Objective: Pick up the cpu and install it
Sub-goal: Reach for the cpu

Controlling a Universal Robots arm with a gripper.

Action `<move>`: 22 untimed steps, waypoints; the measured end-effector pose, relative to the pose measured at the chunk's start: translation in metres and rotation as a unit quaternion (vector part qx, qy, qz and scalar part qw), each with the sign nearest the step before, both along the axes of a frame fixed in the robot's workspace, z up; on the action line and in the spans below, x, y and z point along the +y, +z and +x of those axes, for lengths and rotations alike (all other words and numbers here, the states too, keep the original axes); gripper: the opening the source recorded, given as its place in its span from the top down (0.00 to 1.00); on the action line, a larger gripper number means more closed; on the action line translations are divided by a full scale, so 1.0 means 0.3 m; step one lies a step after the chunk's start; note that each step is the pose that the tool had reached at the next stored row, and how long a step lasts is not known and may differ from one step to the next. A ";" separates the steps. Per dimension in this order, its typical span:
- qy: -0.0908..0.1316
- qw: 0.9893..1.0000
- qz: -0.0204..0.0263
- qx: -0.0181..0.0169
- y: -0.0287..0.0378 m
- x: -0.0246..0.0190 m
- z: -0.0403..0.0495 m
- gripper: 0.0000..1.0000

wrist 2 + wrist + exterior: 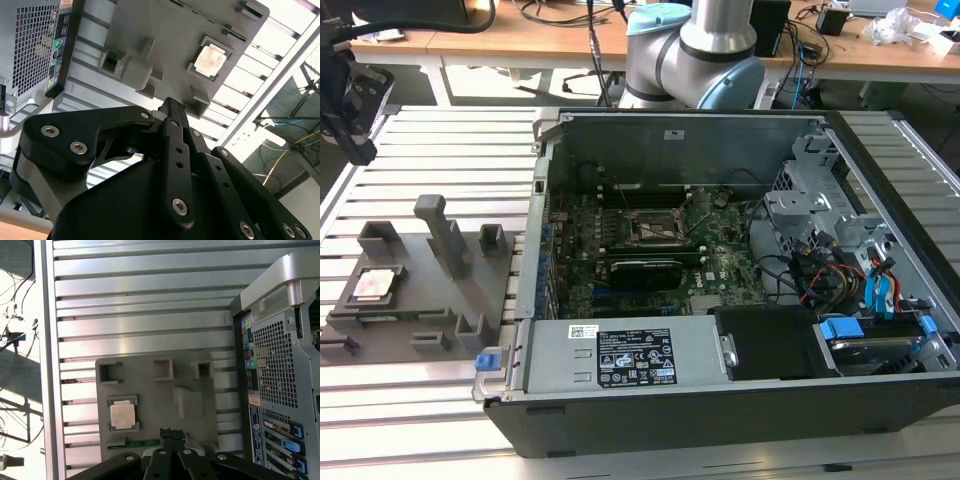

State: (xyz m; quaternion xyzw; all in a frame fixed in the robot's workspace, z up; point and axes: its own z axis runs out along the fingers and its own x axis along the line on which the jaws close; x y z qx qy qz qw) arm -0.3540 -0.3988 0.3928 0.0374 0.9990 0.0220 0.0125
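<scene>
Exterior view, far left edge: dark gripper (355, 145) cut off by the frame, hard to read there. In both wrist views its fingertips (165, 436) are pressed together, nothing held. Cpu (375, 285) sits in a pocket of the grey fixture plate (420, 300), about 6 o'clock of the gripper, apart from it. At 3 o'clock, the open computer case (720, 400); its socket (655, 228) is small, details unclear.
</scene>
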 end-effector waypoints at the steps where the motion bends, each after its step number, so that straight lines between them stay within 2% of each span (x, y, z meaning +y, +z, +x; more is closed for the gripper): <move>1: 0.000 1.000 0.000 0.000 0.000 0.000 -0.004 0.89; 22: 0.000 1.000 -0.001 0.000 -0.002 0.000 -0.119 0.89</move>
